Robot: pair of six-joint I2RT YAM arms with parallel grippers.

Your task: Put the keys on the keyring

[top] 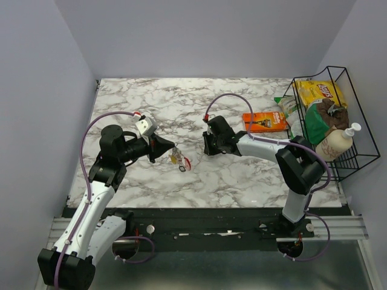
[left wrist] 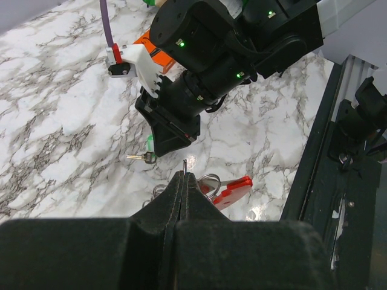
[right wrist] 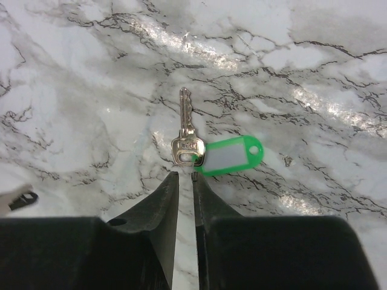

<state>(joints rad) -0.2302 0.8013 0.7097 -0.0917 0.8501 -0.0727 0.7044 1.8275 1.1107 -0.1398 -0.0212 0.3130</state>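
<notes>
My left gripper [left wrist: 183, 174] is shut, and a thin sliver of the keyring's wire [left wrist: 184, 163] sticks out between its tips. Behind the tips hang metal loops [left wrist: 210, 180] with a red-tagged key [left wrist: 233, 190]. In the top view that bunch [top: 179, 161] hangs just off the left gripper [top: 171, 153], above the middle of the marble. My right gripper [right wrist: 184, 175] points down at the table with a narrow gap between its fingers and nothing in it. Just beyond its tips lies a silver key [right wrist: 186, 138] with a green tag [right wrist: 233, 156].
An orange flat packet [top: 265, 121] lies behind the right arm. A black wire basket [top: 358, 142] at the right edge holds a chips bag [top: 318, 92] and a pump bottle [top: 336, 142]. Purple cables [top: 91, 130] loop off both arms.
</notes>
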